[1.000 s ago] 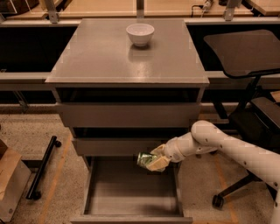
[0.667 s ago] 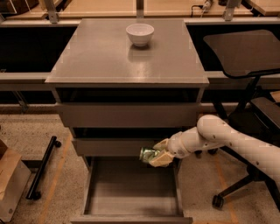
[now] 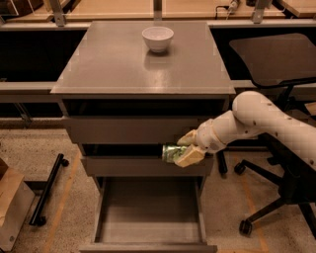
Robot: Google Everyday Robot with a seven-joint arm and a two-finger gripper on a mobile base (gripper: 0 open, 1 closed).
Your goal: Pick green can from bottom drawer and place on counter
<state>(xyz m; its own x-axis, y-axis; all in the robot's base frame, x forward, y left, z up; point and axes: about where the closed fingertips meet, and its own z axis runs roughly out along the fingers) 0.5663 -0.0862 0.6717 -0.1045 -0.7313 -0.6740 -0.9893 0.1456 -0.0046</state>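
Observation:
My gripper [image 3: 180, 148] is shut on the green can [image 3: 171, 152] and holds it on its side in front of the middle drawer front, above the open bottom drawer [image 3: 148, 212]. The can is clear of the drawer tray, which shows a bare grey floor. The white arm [image 3: 256, 121] reaches in from the right. The grey counter [image 3: 123, 64] is higher up, with a white bowl [image 3: 157, 38] near its back edge.
A black office chair [image 3: 276, 64] stands to the right, its wheeled base close behind the arm. A black bar [image 3: 47, 190] lies on the floor at the left beside a cardboard box [image 3: 12, 207]. A wooden tabletop [image 3: 123, 7] runs behind the cabinet.
The gripper has lifted the green can upward and slightly right, from just over the drawer opening to the level of the middle drawer front. The arm's elbow has risen.

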